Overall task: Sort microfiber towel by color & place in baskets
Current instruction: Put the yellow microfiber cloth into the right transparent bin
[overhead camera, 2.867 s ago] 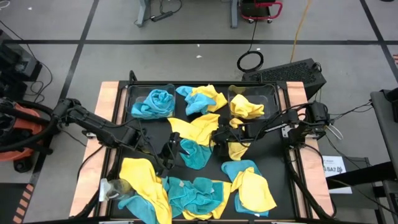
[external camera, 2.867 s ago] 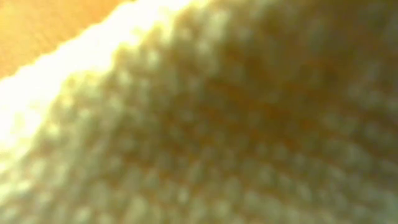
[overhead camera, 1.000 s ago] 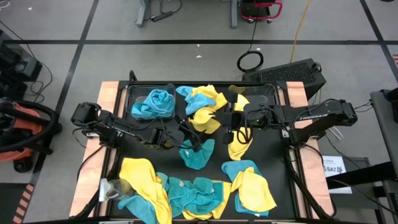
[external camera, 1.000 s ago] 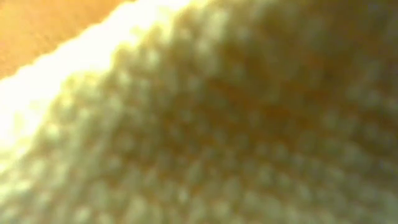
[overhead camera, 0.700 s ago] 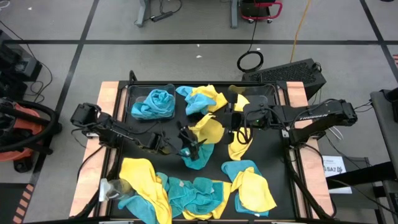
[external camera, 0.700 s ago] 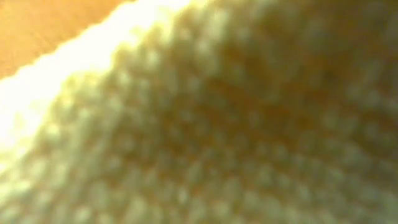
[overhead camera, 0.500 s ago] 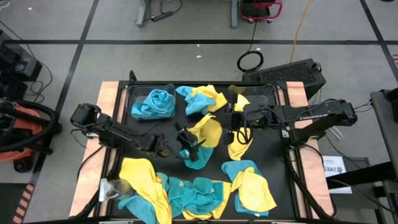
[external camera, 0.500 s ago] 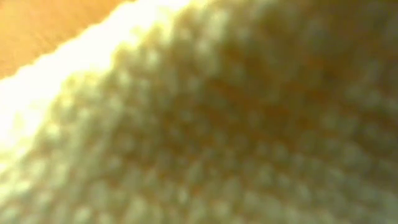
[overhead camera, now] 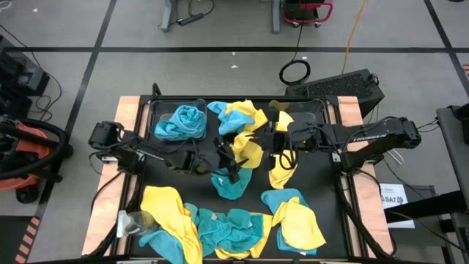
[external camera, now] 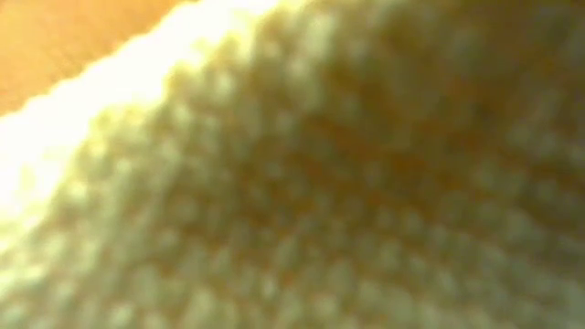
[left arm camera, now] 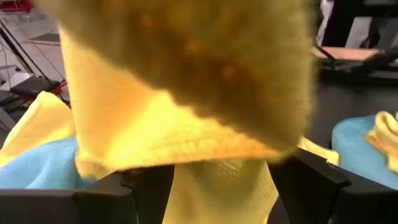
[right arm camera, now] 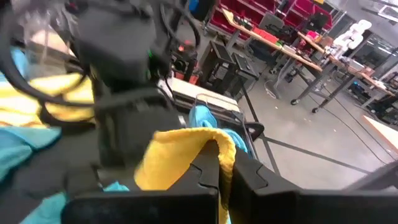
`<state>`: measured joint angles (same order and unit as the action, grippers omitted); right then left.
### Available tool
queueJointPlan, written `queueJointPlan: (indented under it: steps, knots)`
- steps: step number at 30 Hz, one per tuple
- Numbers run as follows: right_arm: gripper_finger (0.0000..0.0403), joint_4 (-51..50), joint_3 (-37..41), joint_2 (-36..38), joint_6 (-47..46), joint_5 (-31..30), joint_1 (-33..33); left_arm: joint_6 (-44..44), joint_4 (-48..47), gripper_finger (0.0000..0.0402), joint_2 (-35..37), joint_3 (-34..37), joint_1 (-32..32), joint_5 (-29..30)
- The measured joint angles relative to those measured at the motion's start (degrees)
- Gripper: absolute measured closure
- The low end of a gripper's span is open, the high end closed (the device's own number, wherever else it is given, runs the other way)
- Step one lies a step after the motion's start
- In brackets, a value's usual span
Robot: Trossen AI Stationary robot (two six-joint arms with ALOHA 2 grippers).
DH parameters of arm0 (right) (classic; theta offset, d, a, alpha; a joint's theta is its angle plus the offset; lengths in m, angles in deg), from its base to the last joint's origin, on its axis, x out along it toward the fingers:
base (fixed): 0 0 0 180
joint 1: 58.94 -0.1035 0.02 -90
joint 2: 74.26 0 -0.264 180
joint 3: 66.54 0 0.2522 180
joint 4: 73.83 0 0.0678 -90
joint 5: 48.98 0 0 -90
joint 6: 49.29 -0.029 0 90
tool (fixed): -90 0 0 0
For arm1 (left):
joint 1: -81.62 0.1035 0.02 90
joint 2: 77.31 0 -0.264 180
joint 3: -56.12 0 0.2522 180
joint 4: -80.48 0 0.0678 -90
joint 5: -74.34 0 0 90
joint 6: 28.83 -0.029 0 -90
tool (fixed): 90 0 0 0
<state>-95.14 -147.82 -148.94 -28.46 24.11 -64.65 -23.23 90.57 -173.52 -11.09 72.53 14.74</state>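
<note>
On the black mat, my left gripper (overhead camera: 229,163) is closing on a yellow towel (overhead camera: 248,150) in the middle, over a teal towel (overhead camera: 233,183). In the left wrist view that yellow towel (left arm camera: 186,137) fills most of the picture and hangs between my left gripper's (left arm camera: 221,186) fingertips. My right gripper (overhead camera: 275,147) is shut on the same yellow towel (overhead camera: 282,172). Two clear baskets stand at the far edge. The left basket (overhead camera: 155,110) holds a teal towel (overhead camera: 182,121). The right basket (overhead camera: 315,110) lies partly under my right arm. My left gripper has the yellow towel loose between its two open fingers (left arm camera: 143,186). The cloth drapes over the gripper, which does not hold it yet. The towel's lower part rests on the towels beneath. My right gripper (right arm camera: 219,186) pinches a fold of the yellow towel (right arm camera: 214,140) between the two fingers. The rest of that towel (right arm camera: 174,158) hangs slack below.
Loose towels lie along the near edge: yellow (overhead camera: 168,209), teal (overhead camera: 234,224) and yellow over teal (overhead camera: 297,224). A yellow and teal heap (overhead camera: 238,117) sits between the baskets. A yellow cloth (external camera: 292,164) covers the whole low view. Wooden table strips (overhead camera: 128,110) flank the mat.
My left gripper has moved toward the far edge and in toward the middle. The yellow towel at it has been lifted and now hangs over the middle of the mat. My right arm has risen.
</note>
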Motion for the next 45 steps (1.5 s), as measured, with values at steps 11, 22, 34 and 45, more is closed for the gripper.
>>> queueJointPlan:
  steps: [11,22,34,45]
  knots:
    - [0.0402,-5.5,0.0,0.0,-2.5,0.5,-2.8,-8.2,4.7,0.0278,-0.9,-0.1,4.1,3.9]
    - [0.0403,-24.8,0.7,-0.4,-15.0,0.2,-8.0,-17.8,2.8,0.0394,4.6,-0.7,4.6,-1.3]
    - [0.0399,-14.0,13.4,-0.5,-18.4,-1.4,-4.9,-18.2,4.5,0.0396,9.9,-2.1,3.7,-20.1]
    - [0.0282,-16.4,15.5,-0.6,-18.1,-8.2,-4.5,-18.7,4.1,0.0397,10.2,-2.3,3.3,-23.7]
